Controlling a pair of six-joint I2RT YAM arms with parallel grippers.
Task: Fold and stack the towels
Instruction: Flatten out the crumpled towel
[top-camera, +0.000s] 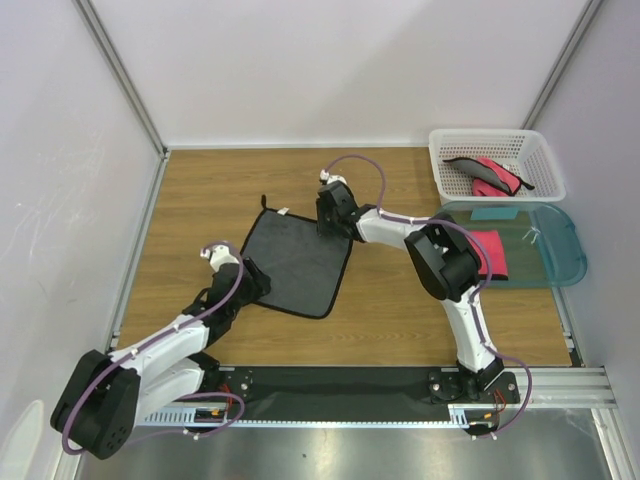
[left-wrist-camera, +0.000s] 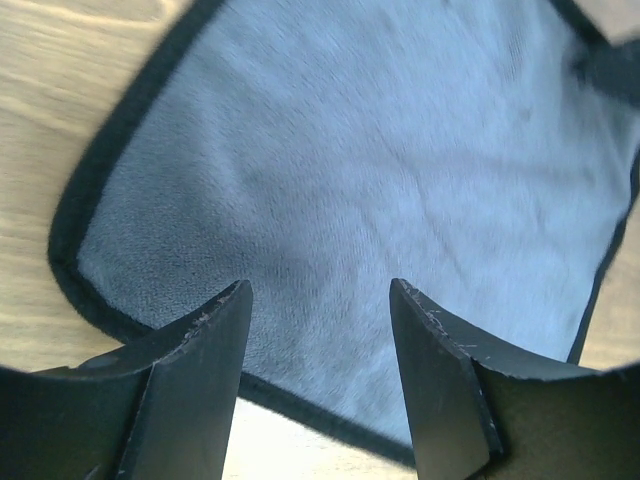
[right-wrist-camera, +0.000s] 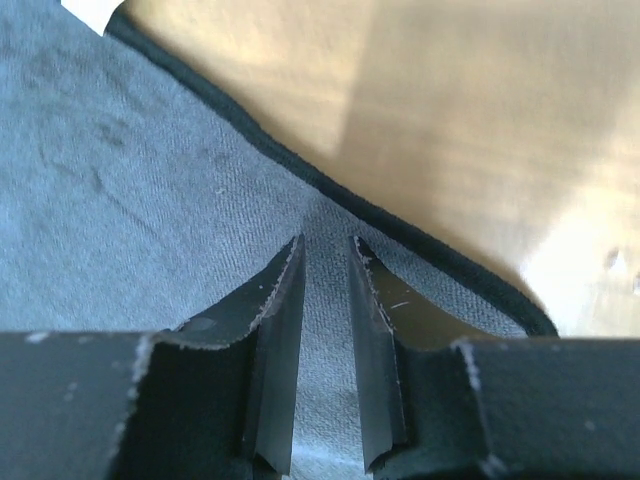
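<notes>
One towel (top-camera: 295, 262) lies spread flat on the wooden table with its dark back up and black edging all round. My left gripper (top-camera: 255, 283) sits at its near left edge, open; in the left wrist view the gripper (left-wrist-camera: 318, 285) straddles the towel (left-wrist-camera: 380, 150) border. My right gripper (top-camera: 328, 222) is at the far right corner. In the right wrist view it (right-wrist-camera: 326, 240) is nearly shut and empty over the flat towel (right-wrist-camera: 120, 200). A crumpled pink-red towel (top-camera: 485, 175) lies in the basket, and a folded one (top-camera: 488, 252) in the tub.
A white lattice basket (top-camera: 540, 160) stands at the back right, with a teal translucent tub (top-camera: 565, 250) just in front of it. A white tag (right-wrist-camera: 95, 12) sticks out at the towel's far edge. Grey walls close in the table on three sides.
</notes>
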